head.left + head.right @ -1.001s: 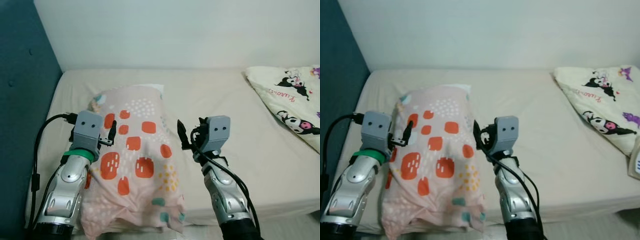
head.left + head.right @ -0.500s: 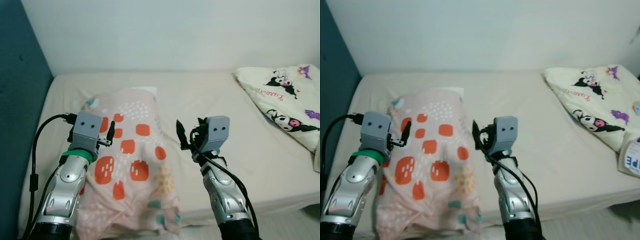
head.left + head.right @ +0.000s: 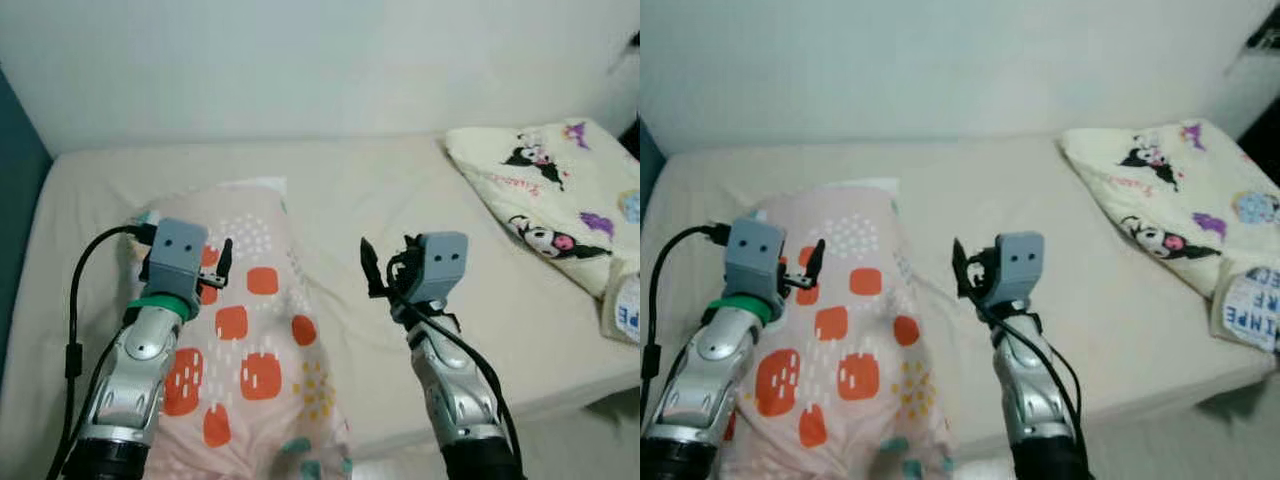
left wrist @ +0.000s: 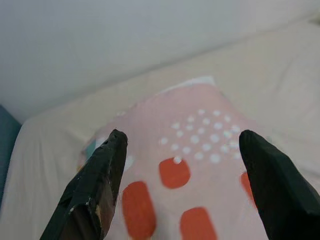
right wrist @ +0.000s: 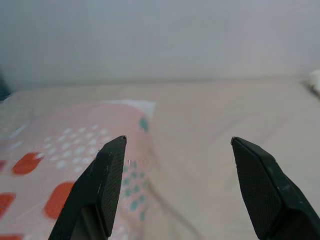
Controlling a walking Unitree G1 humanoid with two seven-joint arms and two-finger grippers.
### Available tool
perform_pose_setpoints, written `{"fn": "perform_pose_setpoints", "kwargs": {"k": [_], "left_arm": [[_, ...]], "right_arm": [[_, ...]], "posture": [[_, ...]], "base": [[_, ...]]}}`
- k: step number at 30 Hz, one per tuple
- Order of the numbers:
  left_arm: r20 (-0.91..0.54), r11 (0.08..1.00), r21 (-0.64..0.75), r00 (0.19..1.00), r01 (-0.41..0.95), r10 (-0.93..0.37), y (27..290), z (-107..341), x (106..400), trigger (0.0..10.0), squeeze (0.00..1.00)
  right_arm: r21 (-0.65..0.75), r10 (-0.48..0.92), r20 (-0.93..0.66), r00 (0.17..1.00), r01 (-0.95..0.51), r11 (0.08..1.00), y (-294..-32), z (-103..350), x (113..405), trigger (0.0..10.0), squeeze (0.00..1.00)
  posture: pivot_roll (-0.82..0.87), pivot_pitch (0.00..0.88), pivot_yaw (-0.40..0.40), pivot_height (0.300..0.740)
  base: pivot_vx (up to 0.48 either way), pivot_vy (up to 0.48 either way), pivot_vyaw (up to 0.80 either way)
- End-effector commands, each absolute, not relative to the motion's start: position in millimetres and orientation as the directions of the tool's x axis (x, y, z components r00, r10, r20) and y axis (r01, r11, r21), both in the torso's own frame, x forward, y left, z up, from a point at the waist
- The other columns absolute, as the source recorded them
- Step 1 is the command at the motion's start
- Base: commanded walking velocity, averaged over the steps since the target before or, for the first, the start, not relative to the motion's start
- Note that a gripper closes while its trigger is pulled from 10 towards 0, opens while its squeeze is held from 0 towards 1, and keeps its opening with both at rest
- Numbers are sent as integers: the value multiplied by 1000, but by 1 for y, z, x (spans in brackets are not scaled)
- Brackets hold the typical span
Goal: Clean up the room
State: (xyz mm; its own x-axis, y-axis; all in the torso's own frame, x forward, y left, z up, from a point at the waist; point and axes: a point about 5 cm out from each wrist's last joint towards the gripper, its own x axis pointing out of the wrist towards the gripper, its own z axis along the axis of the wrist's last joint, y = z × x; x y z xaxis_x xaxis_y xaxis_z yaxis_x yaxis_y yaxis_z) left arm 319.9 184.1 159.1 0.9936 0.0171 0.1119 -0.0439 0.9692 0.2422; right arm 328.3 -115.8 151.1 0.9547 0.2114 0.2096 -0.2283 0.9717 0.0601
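Observation:
A pink pillow [image 3: 250, 330] with orange patches and white dots lies on the left part of the beige bed [image 3: 380, 190], its near end hanging over the front edge. My left gripper [image 3: 222, 265] is held up over the pillow [image 4: 175, 172], open, with nothing between its fingers. My right gripper [image 3: 385, 265] hovers open over bare mattress just right of the pillow [image 5: 60, 155]. A cream blanket [image 3: 540, 210] printed with cartoon figures lies crumpled at the bed's right end.
A white item with blue letters [image 3: 626, 308] rests at the right edge beside the blanket. A teal headboard [image 3: 12, 200] borders the bed on the left and a pale wall [image 3: 300, 60] runs behind it. Floor [image 3: 600, 440] shows at the lower right.
The camera has turned to the right: the headboard slid toward the left edge and more blanket and the lettered item came into view. Both arms keep the same raised, open pose.

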Motion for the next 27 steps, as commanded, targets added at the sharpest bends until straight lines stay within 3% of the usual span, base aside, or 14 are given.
{"fn": "perform_pose_setpoints", "kwargs": {"k": [1, 27], "left_arm": [[92, 971, 237, 996, -31, 10, 182, 154, 318, 10000, 0], [88, 969, 247, 996, -17, -5, 179, 152, 318, 10000, 0]], "right_arm": [[63, 193, 188, 963, -208, 976, -123, 145, 327, 10000, 0], [64, 194, 187, 963, -209, 976, -122, 144, 326, 10000, 0]], "posture": [[47, 83, -14, 740], [46, 83, -13, 740]], "base": [[0, 0, 0], [0, -31, 0]]}}
